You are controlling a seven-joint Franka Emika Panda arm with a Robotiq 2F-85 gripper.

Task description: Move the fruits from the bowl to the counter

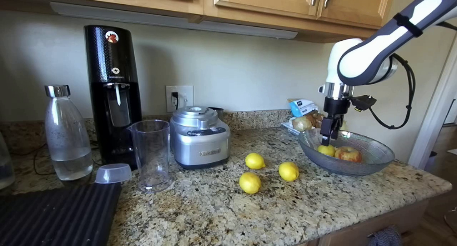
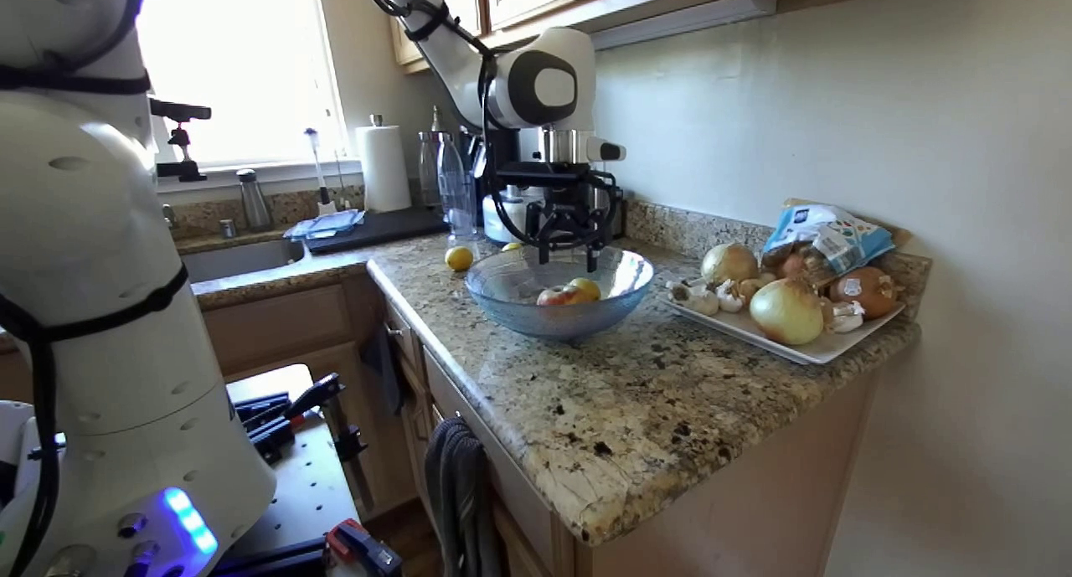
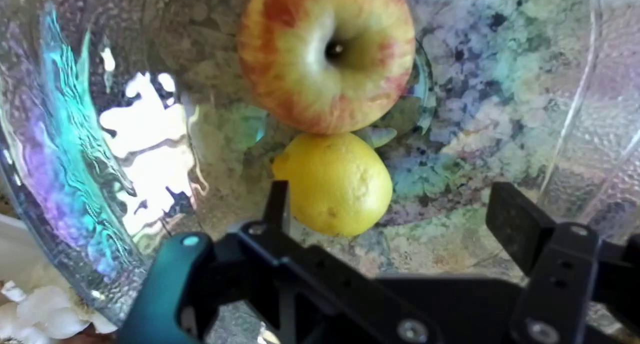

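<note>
The clear glass bowl point(image 1: 367, 167) holds one yellow lemon point(image 3: 335, 189) and a red-and-yellow apple point(image 3: 300, 94), lying against each other in the wrist view. Over the bowl, my gripper point(image 3: 390, 194) points down with its jaws wide apart and nothing gripped. Its left finger point(image 3: 276, 204) overlaps the lemon's edge in the wrist view, while the right finger stands well off to the other side; whether anything touches cannot be told. Three more fruits, a rear lemon point(image 1: 255, 161), a front lemon point(image 1: 250, 182) and a right lemon point(image 1: 289, 171), rest on the granite counter point(image 1: 200, 210).
Beside the bowl sits a white tray point(image 2: 804, 355) with onions, garlic and a blue bag point(image 2: 829, 238). A steel appliance point(image 1: 201, 142), a clear tall glass point(image 1: 151, 156), a black soda machine point(image 1: 112, 96) and a black ribbed mat point(image 1: 60, 217) stand farther along the counter.
</note>
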